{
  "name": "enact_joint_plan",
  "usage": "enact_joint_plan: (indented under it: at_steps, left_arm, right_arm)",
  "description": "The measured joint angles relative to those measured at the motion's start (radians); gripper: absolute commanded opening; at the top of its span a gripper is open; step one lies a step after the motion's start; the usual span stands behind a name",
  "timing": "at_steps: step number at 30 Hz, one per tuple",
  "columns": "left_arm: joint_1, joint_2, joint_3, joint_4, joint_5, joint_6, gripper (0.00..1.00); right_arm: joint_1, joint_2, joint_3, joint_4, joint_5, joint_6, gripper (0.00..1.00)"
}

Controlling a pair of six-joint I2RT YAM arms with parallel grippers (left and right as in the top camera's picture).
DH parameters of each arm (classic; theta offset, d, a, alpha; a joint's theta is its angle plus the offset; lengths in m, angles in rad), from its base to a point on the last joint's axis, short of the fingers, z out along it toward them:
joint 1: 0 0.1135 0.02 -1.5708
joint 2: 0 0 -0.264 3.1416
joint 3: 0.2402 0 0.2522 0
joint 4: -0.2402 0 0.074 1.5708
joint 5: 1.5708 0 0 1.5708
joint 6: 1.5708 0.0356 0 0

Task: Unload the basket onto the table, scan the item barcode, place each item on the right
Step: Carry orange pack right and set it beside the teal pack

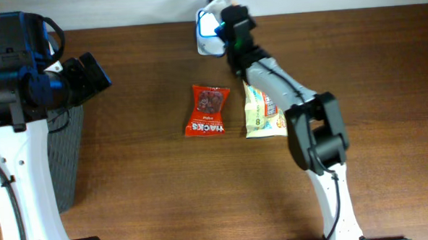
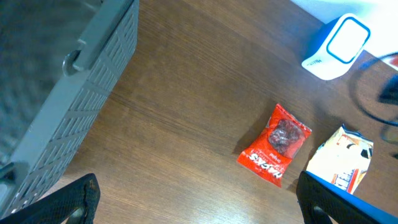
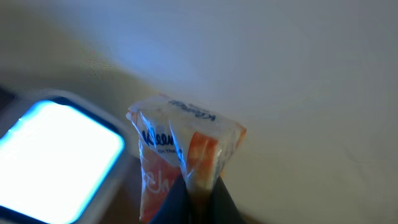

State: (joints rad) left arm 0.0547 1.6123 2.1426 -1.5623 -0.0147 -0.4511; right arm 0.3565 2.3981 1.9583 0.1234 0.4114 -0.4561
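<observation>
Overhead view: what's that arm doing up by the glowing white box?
The right gripper is shut on a small white-and-orange packet and holds it next to the lit scanner at the far edge of the table, apparently to read its barcode. A red snack bag and a pale yellow bag lie on the table. The left gripper is open and holds nothing, near a grey basket.
</observation>
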Motion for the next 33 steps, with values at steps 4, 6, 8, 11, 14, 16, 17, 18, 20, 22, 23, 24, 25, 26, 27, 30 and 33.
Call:
enact_joint_plan:
  at_steps: [4, 6, 8, 11, 14, 16, 17, 18, 20, 22, 23, 24, 25, 26, 27, 30, 33]
  left_arm:
    - [0.0, 0.0, 0.0, 0.0, 0.0, 0.0, 0.99]
    - [0.0, 0.0, 0.0, 0.0, 0.0, 0.0, 0.99]
    - [0.0, 0.0, 0.0, -0.001, 0.0, 0.0, 0.99]
    - [0.0, 0.0, 0.0, 0.002, 0.0, 0.0, 0.99]
    - [0.0, 0.0, 0.0, 0.0, 0.0, 0.0, 0.99]
    - [0.0, 0.0, 0.0, 0.0, 0.0, 0.0, 0.99]
    - [0.0, 0.0, 0.0, 0.0, 0.0, 0.0, 0.99]
    - [0.0, 0.0, 0.0, 0.0, 0.0, 0.0, 0.99]
    - [0.0, 0.0, 0.0, 0.0, 0.0, 0.0, 0.99]
    - [0.0, 0.0, 0.0, 0.0, 0.0, 0.0, 0.99]
    - [0.0, 0.0, 0.0, 0.0, 0.0, 0.0, 0.99]
    - [0.0, 0.0, 0.0, 0.0, 0.0, 0.0, 0.99]
    - [0.0, 0.0, 0.0, 0.0, 0.0, 0.0, 0.99]
    - [0.0, 0.0, 0.0, 0.0, 0.0, 0.0, 0.99]
    - [0.0, 0.0, 0.0, 0.0, 0.0, 0.0, 0.99]
    - [0.0, 0.0, 0.0, 0.0, 0.0, 0.0, 0.99]
    - [0.0, 0.0, 0.0, 0.0, 0.0, 0.0, 0.99]
  right_arm:
    - [-0.118, -0.114, -0.001, -0.234, 0.032, 0.259, 0.04]
    - [-0.233, -0.192, 0.003, -0.377, 0.026, 0.407, 0.04]
    - [-0.32, -0.229, 0.011, -0.492, 0.012, 0.492, 0.04]
    - [-0.528, -0.255, 0.018, -0.731, -0.007, 0.66, 0.04]
    - [-0.708, -0.232, 0.014, -0.865, -0.032, 0.75, 0.04]
    - [-0.806, -0.216, 0.01, -0.902, -0.056, 0.784, 0.04]
    - [-0.868, -0.206, 0.005, -0.919, -0.073, 0.8, 0.04]
    - [-0.903, -0.201, 0.002, -0.921, -0.09, 0.805, 0.04]
    - [-0.967, -0.19, -0.01, -0.908, -0.126, 0.82, 0.04]
    - [-1.015, -0.179, -0.025, -0.88, -0.169, 0.823, 0.04]
    - [-1.04, -0.17, -0.031, -0.871, -0.193, 0.824, 0.11]
    - [-1.059, -0.159, -0.034, -0.864, -0.214, 0.826, 0.21]
    - [-1.076, -0.148, -0.035, -0.856, -0.232, 0.828, 0.67]
    - [-1.092, -0.136, -0.038, -0.852, -0.246, 0.834, 0.82]
    - [-1.101, -0.132, -0.043, -0.852, -0.256, 0.837, 0.91]
    - [-1.117, -0.129, -0.047, -0.859, -0.277, 0.838, 0.99]
    - [-1.12, -0.13, -0.047, -0.885, -0.291, 0.838, 0.99]
